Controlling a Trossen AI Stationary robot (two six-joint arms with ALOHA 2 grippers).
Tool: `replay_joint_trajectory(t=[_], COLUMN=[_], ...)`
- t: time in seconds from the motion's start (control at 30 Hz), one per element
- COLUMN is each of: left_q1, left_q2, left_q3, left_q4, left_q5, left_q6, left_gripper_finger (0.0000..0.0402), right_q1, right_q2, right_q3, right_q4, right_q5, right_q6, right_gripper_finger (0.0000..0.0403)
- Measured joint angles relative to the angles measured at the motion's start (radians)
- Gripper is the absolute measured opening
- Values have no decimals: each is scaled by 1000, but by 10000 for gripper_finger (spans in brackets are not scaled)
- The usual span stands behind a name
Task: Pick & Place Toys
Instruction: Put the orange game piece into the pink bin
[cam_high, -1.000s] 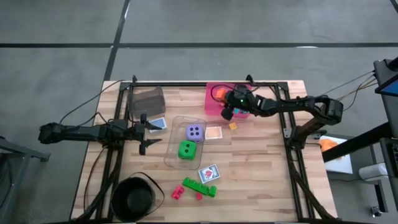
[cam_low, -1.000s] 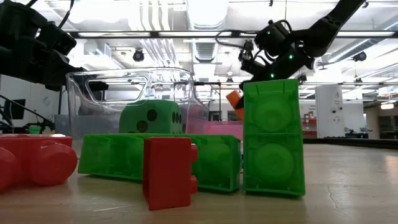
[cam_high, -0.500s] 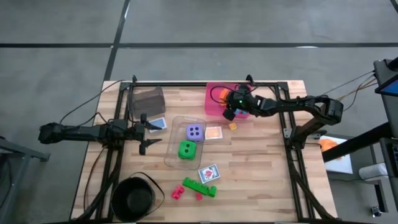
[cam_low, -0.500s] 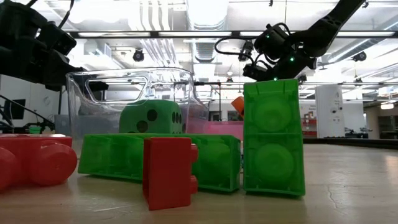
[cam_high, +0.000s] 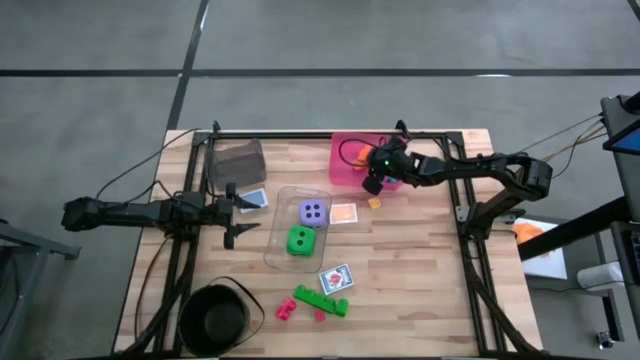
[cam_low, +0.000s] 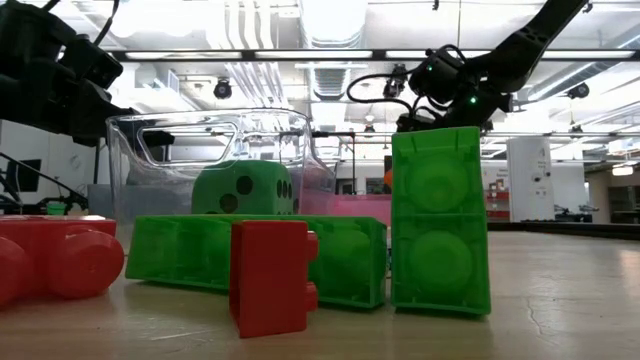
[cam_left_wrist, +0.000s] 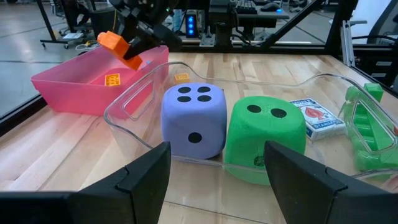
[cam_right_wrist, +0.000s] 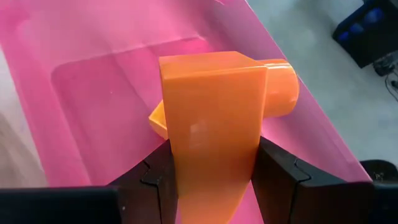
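Note:
My right gripper (cam_high: 371, 183) is shut on an orange brick (cam_right_wrist: 214, 118) and hangs over the middle of the pink bin (cam_high: 350, 150); the left wrist view shows the brick (cam_left_wrist: 112, 42) above the bin's rim. Another small orange piece (cam_left_wrist: 112, 79) lies in the bin and one (cam_high: 374, 202) lies on the table beside it. A purple die (cam_high: 312, 212) and a green die (cam_high: 299, 240) sit in the clear bin (cam_high: 283, 205). My left gripper (cam_high: 240, 212) waits open at the table's left, pointing at the clear bin. My right gripper pinches the orange brick's two flat opposite sides (cam_right_wrist: 177, 155) between its two fingers (cam_right_wrist: 280, 177). The fingers slant down from the table's right. The brick is lifted clear above the pink bin, with its round stud (cam_right_wrist: 280, 87) pointing sideways.
Picture cards (cam_high: 343, 213) (cam_high: 254, 198) (cam_high: 336, 279) lie around the clear bin. Green bricks (cam_high: 320, 301) and pink bricks (cam_high: 286, 309) lie near the front edge. A black bowl (cam_high: 214, 320) stands at the front left and a grey bin (cam_high: 236, 160) at the back left.
My right gripper has tipped at the wrist while staying shut on the orange brick. In the low view the brick has sunk a little and now shows only as a sliver behind the upright green brick.

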Motion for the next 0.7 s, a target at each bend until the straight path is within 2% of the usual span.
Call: replay_joint_trajectory(t=[0.7], left_q1=[0], left_q2=[0], left_q3=[0], left_q4=[0], left_q5=[0], left_q6=[0], left_gripper_finger=[258], right_q1=[-7], right_q2=[0], right_q3=[0], right_q4=[-41], right_q5=[0], right_q6=[24], right_gripper_finger=[151])
